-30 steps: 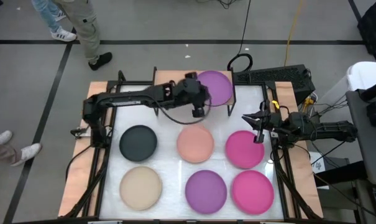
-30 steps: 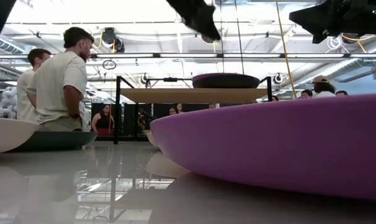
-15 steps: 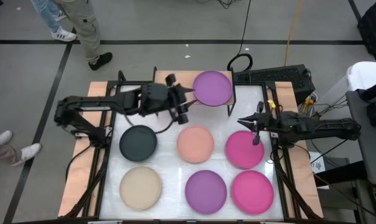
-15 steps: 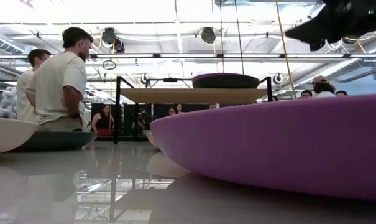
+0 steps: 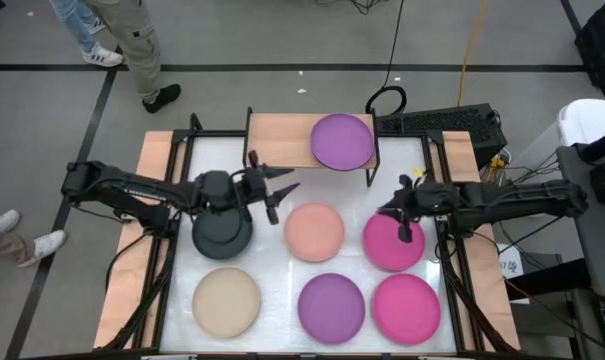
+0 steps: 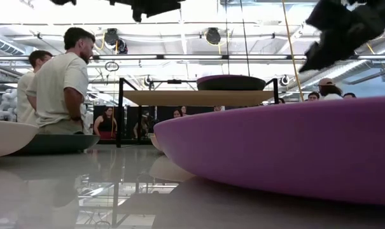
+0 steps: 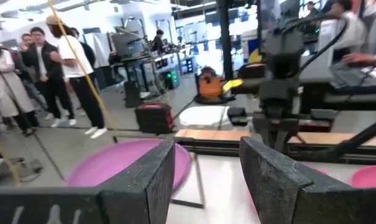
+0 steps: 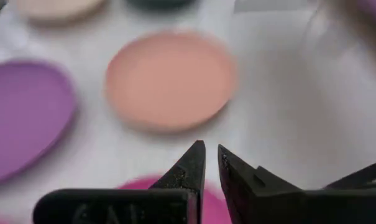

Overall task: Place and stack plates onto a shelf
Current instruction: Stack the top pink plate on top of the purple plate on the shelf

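Note:
The shelf (image 5: 287,140) stands at the table's far edge with one purple plate (image 5: 342,141) flat on its right half. Six plates lie flat on the table: black-grey (image 5: 222,228), salmon (image 5: 314,231), magenta (image 5: 394,242), beige (image 5: 227,300), purple (image 5: 331,306), magenta (image 5: 406,308). A second black-grey plate does not show. My left gripper (image 5: 279,190) hangs open above the table between the black-grey and salmon plates, and holds nothing (image 7: 206,180). My right gripper (image 5: 395,212) hovers shut over the far-left rim of the upper magenta plate, tipped downward (image 8: 210,163).
Black frame rails run along the table's left and right sides (image 5: 167,250). A large black object lies beyond the far right corner. People stand in the room past the far edge (image 6: 62,83). The shelf's left half (image 5: 277,140) is bare wood.
My left gripper has drawn back from the purple plate on the shelf, toward the table's left and near side, and now hangs by the black-grey plate. The purple plate has stayed on the shelf. My right gripper has moved slightly left, sunk lower and tipped downward.

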You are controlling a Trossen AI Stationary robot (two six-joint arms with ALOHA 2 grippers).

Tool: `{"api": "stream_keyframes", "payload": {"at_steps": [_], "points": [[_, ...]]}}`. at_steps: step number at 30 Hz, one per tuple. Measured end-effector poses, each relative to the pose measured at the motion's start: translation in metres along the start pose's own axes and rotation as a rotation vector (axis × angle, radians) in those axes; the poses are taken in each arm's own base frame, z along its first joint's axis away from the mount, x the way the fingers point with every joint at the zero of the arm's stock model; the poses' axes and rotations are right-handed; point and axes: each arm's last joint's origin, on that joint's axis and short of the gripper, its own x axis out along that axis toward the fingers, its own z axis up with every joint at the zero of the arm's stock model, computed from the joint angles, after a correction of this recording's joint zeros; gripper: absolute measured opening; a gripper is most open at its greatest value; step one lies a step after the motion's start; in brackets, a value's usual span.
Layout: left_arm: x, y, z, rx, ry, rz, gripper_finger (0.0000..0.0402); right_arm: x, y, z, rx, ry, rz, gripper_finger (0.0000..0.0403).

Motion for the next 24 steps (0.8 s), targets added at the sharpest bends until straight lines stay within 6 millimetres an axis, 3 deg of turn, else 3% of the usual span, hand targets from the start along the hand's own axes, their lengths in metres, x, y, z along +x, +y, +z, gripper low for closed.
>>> {"api": "stream_keyframes", "payload": {"at_steps": [7, 15, 20, 24], "points": [[-0.015, -0.014, -0.025, -0.076, -0.017, -0.05, 0.0186, 0.002, 0.004, -0.013, 0.171, 0.185, 0.154, 0.0027], [-0.018, -0.018, -0.036, -0.113, -0.001, -0.078, 0.0186, 0.006, 0.006, -0.016, 0.239, 0.249, 0.195, 0.0027], [-0.017, -0.02, -0.039, -0.086, 0.007, -0.086, 0.0186, 0.024, 0.007, -0.017, 0.216, 0.317, 0.171, 0.0036], [-0.016, -0.018, -0.038, -0.093, 0.006, -0.08, 0.0186, 0.043, 0.009, -0.018, 0.17, 0.369, 0.169, 0.007]]}}
